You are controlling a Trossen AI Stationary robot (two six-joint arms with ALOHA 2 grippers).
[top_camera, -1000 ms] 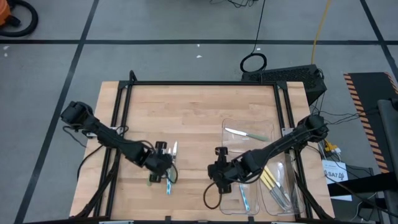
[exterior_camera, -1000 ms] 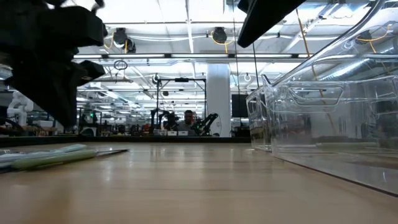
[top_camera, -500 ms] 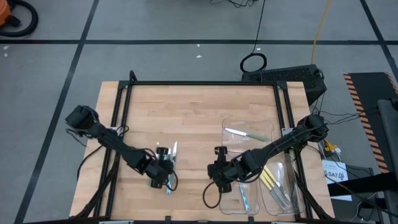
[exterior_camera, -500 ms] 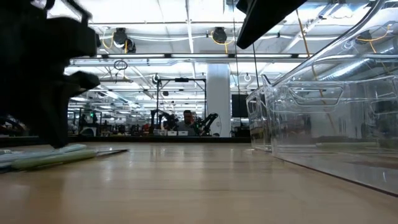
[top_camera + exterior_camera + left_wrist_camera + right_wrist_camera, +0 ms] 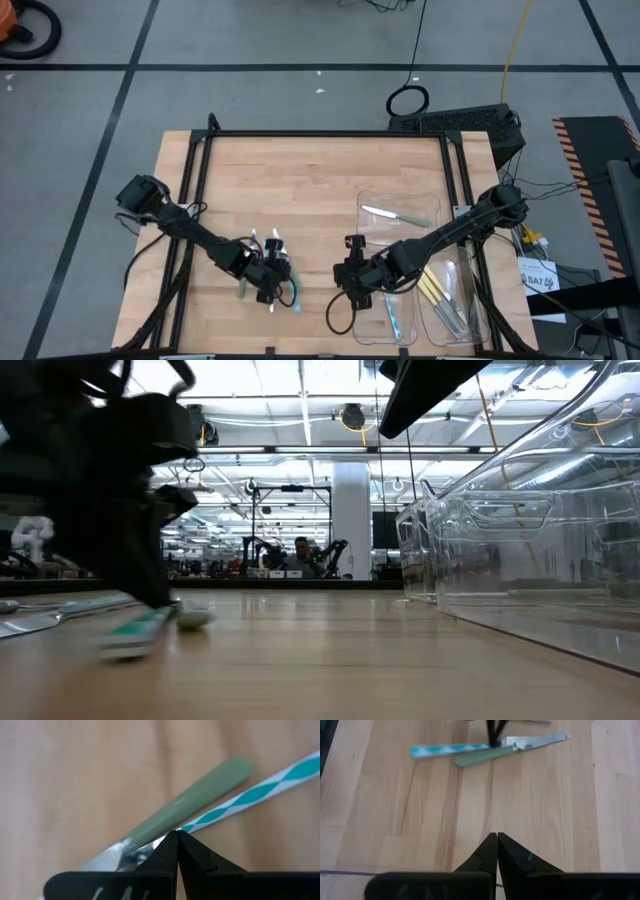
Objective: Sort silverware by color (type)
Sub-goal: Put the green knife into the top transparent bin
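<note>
Pale wooden worktop [image 5: 300, 170] inside a black frame. At its right, two clear plastic trays [image 5: 372, 215]: one green-handled utensil [image 5: 398, 215] in the far part, yellow-handled utensils [image 5: 436, 291] and a blue-handled one [image 5: 392, 318] in the near parts. Right arm waits at the trays' left edge, right hand [image 5: 352, 283] with fingers together, holding nothing. Left hand [image 5: 266, 290] is low over the near-left worktop, fingertips pressed together and touching down at the loose cluster there: a green-handled knife with a silver blade [image 5: 185, 802] lying just beside a teal-and-white striped slim handle [image 5: 260, 790], with more pale utensils [image 5: 60, 608] further left in the low view. From the left wrist view the tips sit right where blade meets handle, gripping nothing. Risk, as judged: closed tips can only push, so the two adjacent pieces may slide or rotate together, and an attempt to grip here could catch both colours at once, or skid off the smooth blade.
</note>
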